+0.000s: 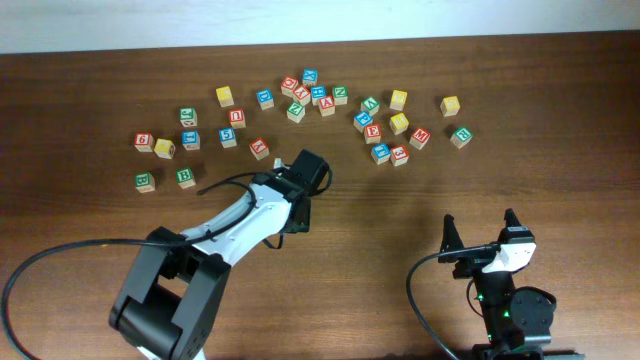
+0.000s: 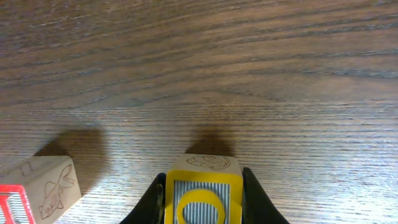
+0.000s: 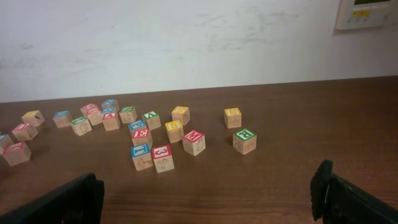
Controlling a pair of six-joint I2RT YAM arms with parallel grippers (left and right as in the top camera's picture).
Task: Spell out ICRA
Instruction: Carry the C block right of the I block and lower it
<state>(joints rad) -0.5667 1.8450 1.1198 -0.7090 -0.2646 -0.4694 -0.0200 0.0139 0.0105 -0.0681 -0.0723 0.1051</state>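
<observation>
My left gripper (image 2: pixel 203 182) is opening around a wooden cube (image 2: pixel 202 202) with a yellow frame and a curved yellow letter, the C, low over the bare table. In the overhead view the gripper's black head (image 1: pixel 307 172) hides that cube. A green R cube (image 3: pixel 244 140) stands alone at the right end of the scatter (image 1: pixel 461 135). The I and A cubes are too small to read among the red-lettered cubes. My right gripper (image 3: pixel 208 199) stands open and empty near the front edge (image 1: pixel 480 232).
Several letter cubes lie scattered across the back of the wooden table (image 1: pixel 400 220). A red-framed cube (image 2: pixel 37 190) sits just left of the cube between my left fingers. A pale wall (image 3: pixel 186 37) rises behind the table.
</observation>
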